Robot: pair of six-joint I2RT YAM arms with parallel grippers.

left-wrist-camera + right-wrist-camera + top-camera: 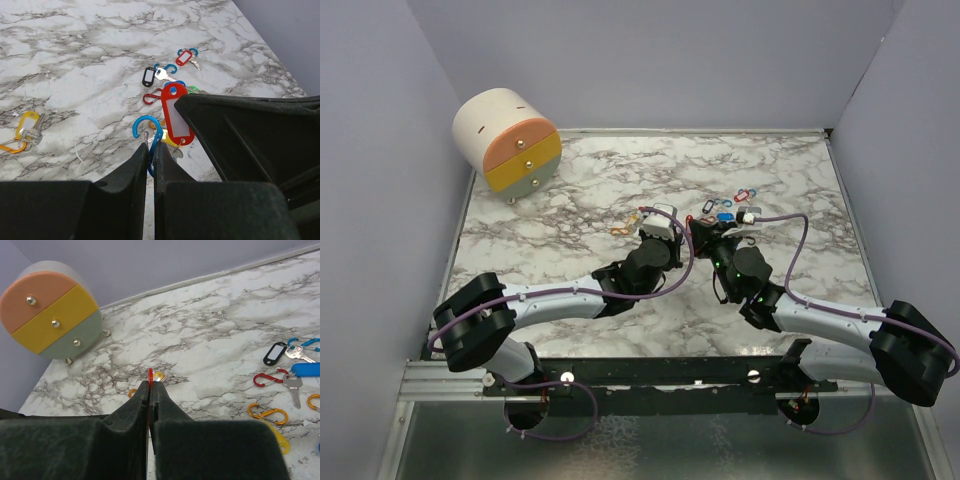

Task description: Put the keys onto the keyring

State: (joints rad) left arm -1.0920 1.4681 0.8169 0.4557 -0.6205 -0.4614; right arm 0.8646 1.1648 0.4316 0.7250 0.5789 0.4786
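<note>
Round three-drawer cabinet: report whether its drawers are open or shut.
Shut: the round cabinet shows peach, yellow and green fronts flush, none pulled out.

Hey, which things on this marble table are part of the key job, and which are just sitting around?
Part of the job:
- blue carabiner, pinched in the left gripper
- red key tag, pinched in the right gripper
- silver key, hanging from the red key tag
- yellow-tagged key

Just lying about:
- round three-drawer cabinet
</note>
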